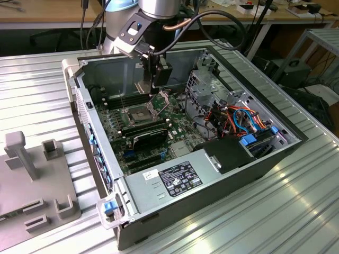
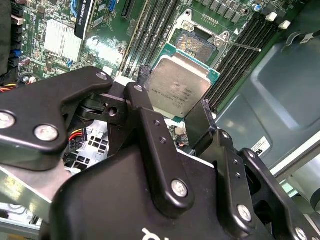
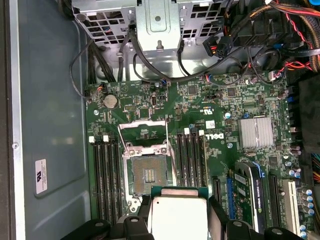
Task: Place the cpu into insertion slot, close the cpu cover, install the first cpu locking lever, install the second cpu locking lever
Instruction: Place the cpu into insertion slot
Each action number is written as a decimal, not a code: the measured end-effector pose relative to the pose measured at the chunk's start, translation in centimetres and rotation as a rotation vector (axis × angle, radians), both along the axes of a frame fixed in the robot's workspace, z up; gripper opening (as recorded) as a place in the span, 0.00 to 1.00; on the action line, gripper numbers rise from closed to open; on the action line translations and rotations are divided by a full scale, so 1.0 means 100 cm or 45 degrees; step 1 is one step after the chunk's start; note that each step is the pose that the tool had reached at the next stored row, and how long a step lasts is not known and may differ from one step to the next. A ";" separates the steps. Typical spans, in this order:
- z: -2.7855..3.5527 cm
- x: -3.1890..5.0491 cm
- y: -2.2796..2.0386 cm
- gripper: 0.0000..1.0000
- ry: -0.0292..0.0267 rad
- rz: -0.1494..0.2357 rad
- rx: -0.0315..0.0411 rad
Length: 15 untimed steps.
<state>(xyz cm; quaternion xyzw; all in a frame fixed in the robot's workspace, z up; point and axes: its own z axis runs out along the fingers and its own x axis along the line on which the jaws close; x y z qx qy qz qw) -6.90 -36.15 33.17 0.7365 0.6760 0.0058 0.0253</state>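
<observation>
Desk (image 1: 254, 211): ribbed metal top; carries the open computer case (image 1: 212, 203), side panel off.
Arm (image 1: 159, 8): reaches down into the case from above, over the board's far end.
Motherboard (image 3: 200, 95): green, lies flat on the case floor; long black memory slots run on both sides of the socket.
Pincer (image 2: 172, 107): black fingers (image 2: 137, 97) partly closed, one on each of two opposite edges of the cpu; grip looks firm.
Cpu cover (image 3: 142, 123): silver window frame swung up off the socket, hinged at its far edge.
Insertion slot (image 3: 145, 175): bare, dark pin field exposed, nothing in it.
Cpu (image 2: 177, 92): metal lid up, carried above the board, near the slot but off to one side, not over it.
Lever (image 2: 242, 46): thin rod standing free beside the socket, unlatched.
Progress: early, as I judge it. Chip is in hand but not seated; cover not closed; neither locking lever fastened. All four steps remain.
</observation>
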 end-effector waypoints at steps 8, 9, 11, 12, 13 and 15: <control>-0.0032 0.0010 0.0008 0.53 0.0001 -0.001 0.0000; -0.0039 0.0010 0.0015 0.53 0.0000 0.008 0.0001; -0.0064 0.0010 0.0027 0.53 -0.0002 0.048 0.0002; -0.0072 0.0010 0.0030 0.53 0.0000 0.073 0.0000; -0.0074 0.0010 0.0030 0.53 0.0001 0.082 -0.0003; -0.0075 0.0009 0.0030 0.53 0.0003 0.083 -0.0004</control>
